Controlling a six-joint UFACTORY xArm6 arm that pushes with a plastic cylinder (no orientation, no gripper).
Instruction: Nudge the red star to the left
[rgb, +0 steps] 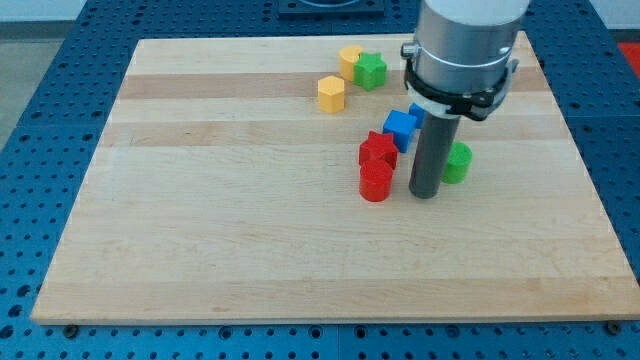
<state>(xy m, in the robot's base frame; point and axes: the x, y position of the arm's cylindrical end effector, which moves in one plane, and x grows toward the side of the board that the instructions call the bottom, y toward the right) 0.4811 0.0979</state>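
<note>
The red star (378, 149) lies right of the board's middle, touching a red cylinder (376, 182) just below it. My tip (425, 194) stands on the board to the right of the red cylinder and lower right of the red star, a small gap away from both. A blue block (401, 127) sits just upper right of the red star. A green cylinder (457, 162) is partly hidden behind the rod on its right.
A yellow hexagonal block (331, 94) lies near the view's top, with another yellow block (349, 60) and a green star (370, 71) beside it. A second blue block (415, 113) peeks out behind the rod. The wooden board (200, 220) rests on a blue perforated table.
</note>
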